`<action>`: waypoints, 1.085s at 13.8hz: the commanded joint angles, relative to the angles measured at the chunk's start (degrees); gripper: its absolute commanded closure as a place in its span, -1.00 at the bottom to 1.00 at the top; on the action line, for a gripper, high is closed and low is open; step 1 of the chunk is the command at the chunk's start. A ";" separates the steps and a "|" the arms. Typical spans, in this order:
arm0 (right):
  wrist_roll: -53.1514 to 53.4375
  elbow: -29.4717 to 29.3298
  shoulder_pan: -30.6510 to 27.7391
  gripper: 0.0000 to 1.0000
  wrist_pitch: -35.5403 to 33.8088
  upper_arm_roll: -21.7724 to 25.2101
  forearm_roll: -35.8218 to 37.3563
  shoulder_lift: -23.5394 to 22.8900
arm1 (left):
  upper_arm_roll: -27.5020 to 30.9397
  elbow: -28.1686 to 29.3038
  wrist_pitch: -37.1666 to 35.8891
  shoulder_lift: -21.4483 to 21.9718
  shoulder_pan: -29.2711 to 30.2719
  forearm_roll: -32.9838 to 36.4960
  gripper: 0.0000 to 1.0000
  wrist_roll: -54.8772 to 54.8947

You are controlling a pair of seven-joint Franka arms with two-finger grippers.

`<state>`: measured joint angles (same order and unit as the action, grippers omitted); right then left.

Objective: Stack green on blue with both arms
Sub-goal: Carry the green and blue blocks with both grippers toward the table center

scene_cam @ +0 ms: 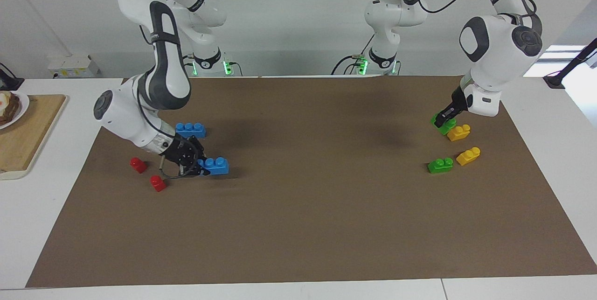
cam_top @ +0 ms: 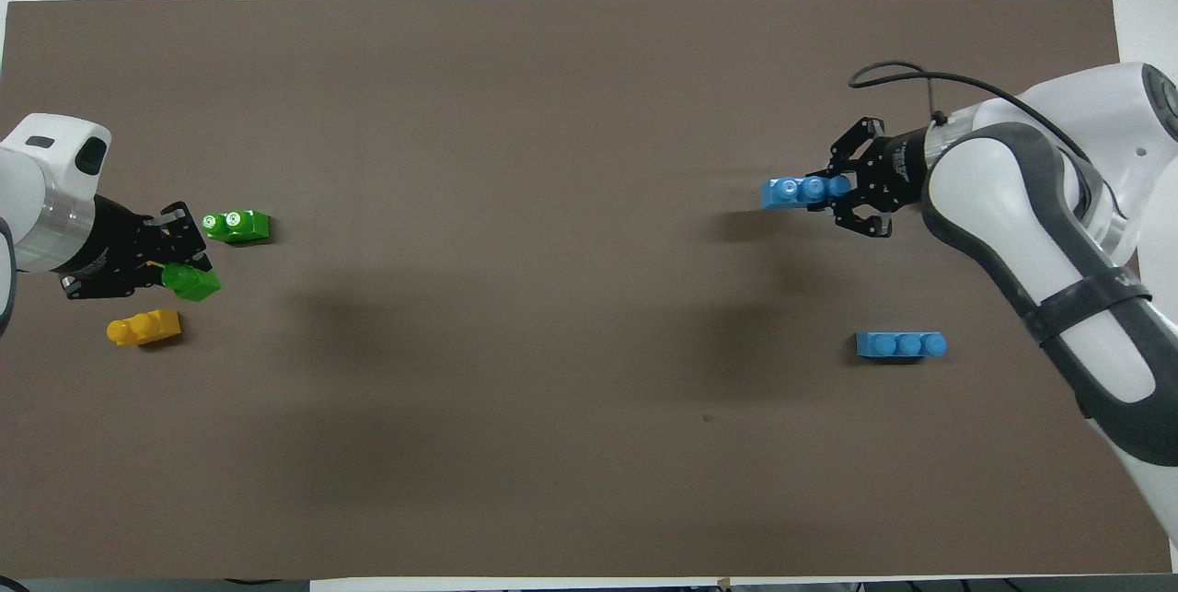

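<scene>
My right gripper (scene_cam: 200, 167) (cam_top: 834, 194) is shut on one end of a blue brick (scene_cam: 216, 166) (cam_top: 797, 192) and holds it just above the brown mat, studs up. A second blue brick (scene_cam: 190, 129) (cam_top: 900, 345) lies on the mat closer to the robots. At the left arm's end, my left gripper (scene_cam: 440, 122) (cam_top: 179, 267) is shut on a green brick (scene_cam: 447, 125) (cam_top: 193, 284), held tilted well above the mat beside a yellow brick (scene_cam: 459, 132). Another green brick (scene_cam: 440, 165) (cam_top: 236, 226) lies flat farther from the robots.
Two small red bricks (scene_cam: 138, 164) (scene_cam: 158, 183) lie near the right gripper. A second yellow brick (scene_cam: 468, 156) sits beside the lying green brick. A wooden board (scene_cam: 28, 136) with a plate (scene_cam: 21, 106) stands off the mat at the right arm's end.
</scene>
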<state>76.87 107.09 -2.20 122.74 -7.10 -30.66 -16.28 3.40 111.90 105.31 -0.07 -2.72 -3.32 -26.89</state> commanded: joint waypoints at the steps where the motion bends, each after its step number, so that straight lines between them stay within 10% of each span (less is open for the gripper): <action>1: 8.53 -1.18 6.39 1.00 0.03 0.07 -0.98 1.42 | -0.23 -1.33 -2.13 0.68 -0.53 -0.64 1.00 -4.47; 15: 25.52 2.77 26.90 1.00 16.82 0.07 -0.98 0.55 | -5.86 -5.55 -7.23 0.95 0.18 -3.01 1.00 -25.73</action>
<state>102.22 108.39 24.59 137.38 -7.21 -30.66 -15.37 -2.66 105.69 97.88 0.35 -2.67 -5.24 -49.49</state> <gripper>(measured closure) 0.652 0.656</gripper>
